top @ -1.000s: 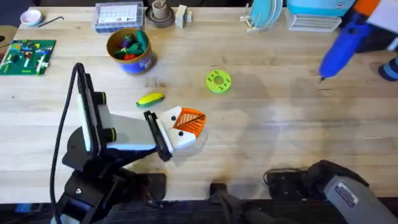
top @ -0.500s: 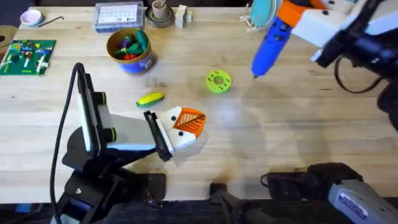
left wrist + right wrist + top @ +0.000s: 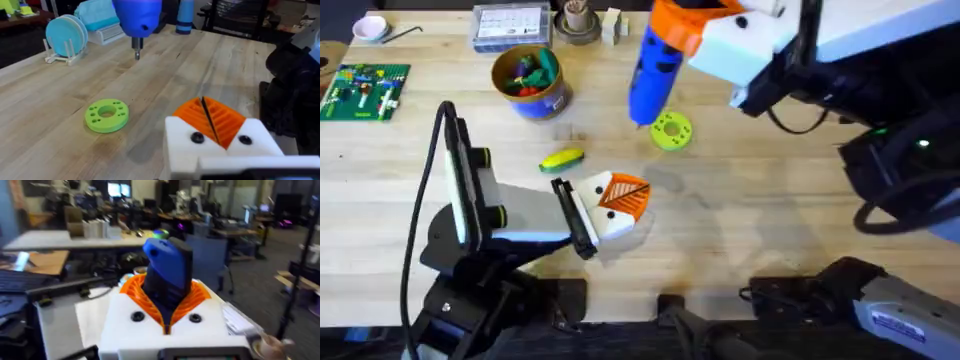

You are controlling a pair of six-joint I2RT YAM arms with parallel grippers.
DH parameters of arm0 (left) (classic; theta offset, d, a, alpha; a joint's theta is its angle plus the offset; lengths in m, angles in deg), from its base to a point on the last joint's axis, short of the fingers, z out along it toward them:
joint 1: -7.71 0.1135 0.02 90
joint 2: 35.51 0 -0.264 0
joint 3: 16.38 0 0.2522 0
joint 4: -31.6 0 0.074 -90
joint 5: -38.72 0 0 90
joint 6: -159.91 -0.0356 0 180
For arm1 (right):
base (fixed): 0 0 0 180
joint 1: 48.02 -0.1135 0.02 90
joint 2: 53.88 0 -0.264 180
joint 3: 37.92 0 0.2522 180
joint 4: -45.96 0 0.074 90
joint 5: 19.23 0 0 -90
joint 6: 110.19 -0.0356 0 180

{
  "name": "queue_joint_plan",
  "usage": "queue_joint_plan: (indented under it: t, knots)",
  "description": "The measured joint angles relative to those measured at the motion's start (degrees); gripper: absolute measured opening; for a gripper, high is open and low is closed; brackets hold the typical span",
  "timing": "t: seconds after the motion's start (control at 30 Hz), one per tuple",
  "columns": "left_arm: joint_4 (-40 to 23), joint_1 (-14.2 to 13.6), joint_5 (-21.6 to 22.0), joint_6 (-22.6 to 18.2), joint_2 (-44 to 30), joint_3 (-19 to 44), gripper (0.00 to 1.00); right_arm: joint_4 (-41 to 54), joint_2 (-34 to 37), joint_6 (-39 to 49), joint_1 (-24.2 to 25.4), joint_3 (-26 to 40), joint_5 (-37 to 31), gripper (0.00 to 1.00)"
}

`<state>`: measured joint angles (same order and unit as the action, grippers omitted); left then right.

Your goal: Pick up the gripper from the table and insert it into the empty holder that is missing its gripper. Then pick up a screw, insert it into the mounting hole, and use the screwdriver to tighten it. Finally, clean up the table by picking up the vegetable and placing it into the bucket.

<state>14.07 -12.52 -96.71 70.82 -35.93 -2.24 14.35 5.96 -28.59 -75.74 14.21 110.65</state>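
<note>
My right gripper is shut on the blue screwdriver, which hangs over the table with its bit pointing down beside a green disc. In the right wrist view the orange pads clamp the screwdriver. My left gripper rests low over the table, shut. Its two orange ribbed pads meet, each on a white holder with a dark screw. The screwdriver shows beyond it. The yellow vegetable lies left of the left gripper. The blue bucket stands farther back.
A green disc with holes lies under the screwdriver tip. Along the far edge stand a clear parts box, a brown cup and a blue plate rack. A green board lies far left.
The right arm has swung left across the table with the screwdriver, from the far right to above the green disc. The left arm has not moved.
</note>
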Motion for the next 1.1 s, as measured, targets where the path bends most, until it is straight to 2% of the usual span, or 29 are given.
queue_joint_plan:
  t: [0.17,0.7,1.1]
  knots:
    - [0.0,0.0,0.0,0.0,0.0,0.0,0.004,-7.28,2.82,-3.77,-4.36,0.0,0.05,0.022]
    - [0.0,0.0,0.0,0.0,0.0,0.0,0.004,-8.17,3.93,-5.34,-11.75,0.0,1.78,0.022]
    - [0.0,0.0,0.0,0.0,0.01,0.0,0.004,-6.71,5.69,-5.36,-13.14,0.0,2.6,0.022]
